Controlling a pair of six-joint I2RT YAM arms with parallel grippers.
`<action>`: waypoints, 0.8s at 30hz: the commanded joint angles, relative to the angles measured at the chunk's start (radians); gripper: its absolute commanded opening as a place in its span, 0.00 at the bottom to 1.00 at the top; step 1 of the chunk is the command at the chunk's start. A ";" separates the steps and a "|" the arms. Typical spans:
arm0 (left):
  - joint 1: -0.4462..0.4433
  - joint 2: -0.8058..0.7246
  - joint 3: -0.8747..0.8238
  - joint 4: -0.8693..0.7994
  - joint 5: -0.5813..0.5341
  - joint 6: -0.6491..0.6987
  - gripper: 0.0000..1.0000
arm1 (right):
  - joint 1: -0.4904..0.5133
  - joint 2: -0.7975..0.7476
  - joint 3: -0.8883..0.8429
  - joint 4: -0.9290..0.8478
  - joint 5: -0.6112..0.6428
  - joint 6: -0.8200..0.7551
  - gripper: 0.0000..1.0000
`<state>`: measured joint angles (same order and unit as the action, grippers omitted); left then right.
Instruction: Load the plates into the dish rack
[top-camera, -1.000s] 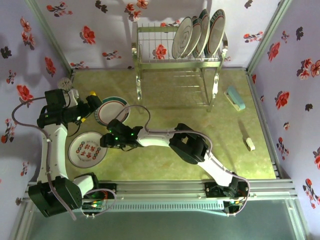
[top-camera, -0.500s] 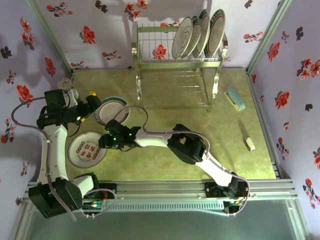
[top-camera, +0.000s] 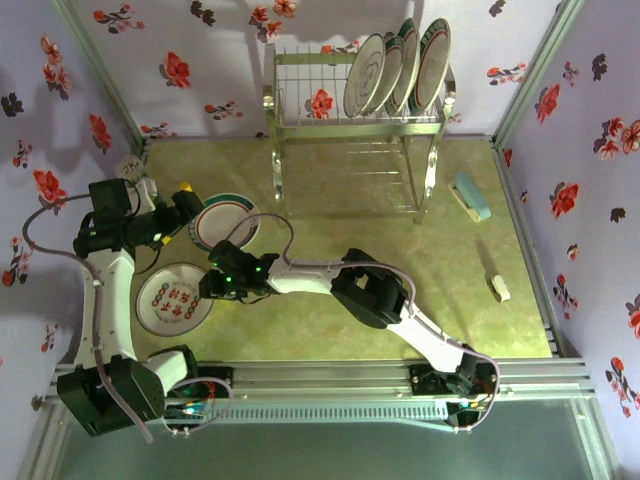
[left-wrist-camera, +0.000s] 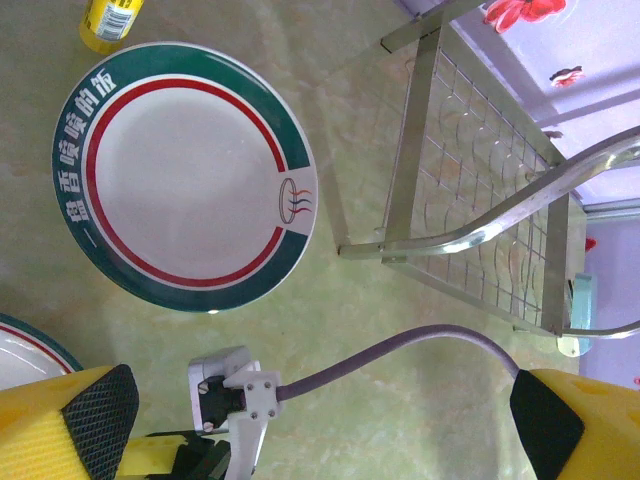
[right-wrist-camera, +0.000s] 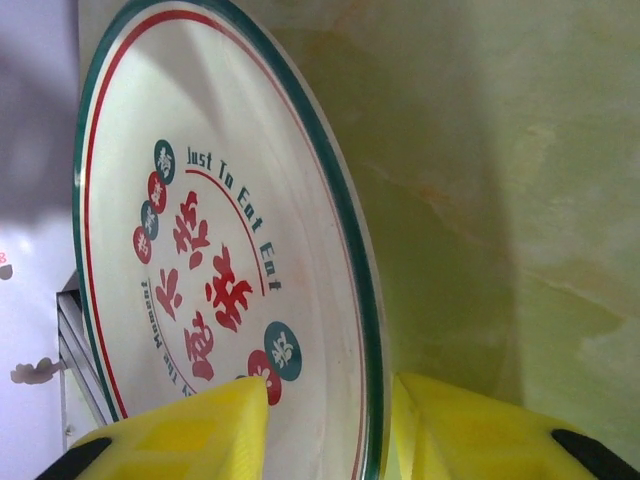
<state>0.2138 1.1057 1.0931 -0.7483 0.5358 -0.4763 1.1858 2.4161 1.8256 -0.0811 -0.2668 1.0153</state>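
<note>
At the bench's (top-camera: 300, 335) left, straddled the near plate's (right-wrist-camera: 200, 250) rim with right tool (right-wrist-camera: 328, 420), jaws apart, unclamped; held left tool (left-wrist-camera: 320, 425) spread wide beside far plate (left-wrist-camera: 185, 175).

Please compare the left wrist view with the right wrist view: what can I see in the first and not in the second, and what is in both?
Left wrist view: a plate with a green and red band lying flat, a yellow container beside it, the dish rack with its legs, and the left hand wide open. Right wrist view: a plate with red lettering, its rim between the yellow fingers of the right hand. Both: the greenish table that the plates lie on.
</note>
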 joint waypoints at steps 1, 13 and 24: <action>-0.006 -0.015 0.026 -0.011 0.020 -0.006 1.00 | 0.003 0.017 0.025 -0.024 -0.008 0.005 0.34; -0.004 -0.009 0.043 -0.028 0.009 0.014 1.00 | 0.000 -0.028 -0.039 0.022 0.023 -0.012 0.07; 0.003 -0.004 0.078 -0.053 -0.006 0.033 1.00 | -0.012 -0.158 -0.135 -0.004 0.114 -0.067 0.00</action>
<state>0.2142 1.1061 1.1271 -0.7727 0.5339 -0.4713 1.1828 2.3333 1.7206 -0.0360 -0.2241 1.0004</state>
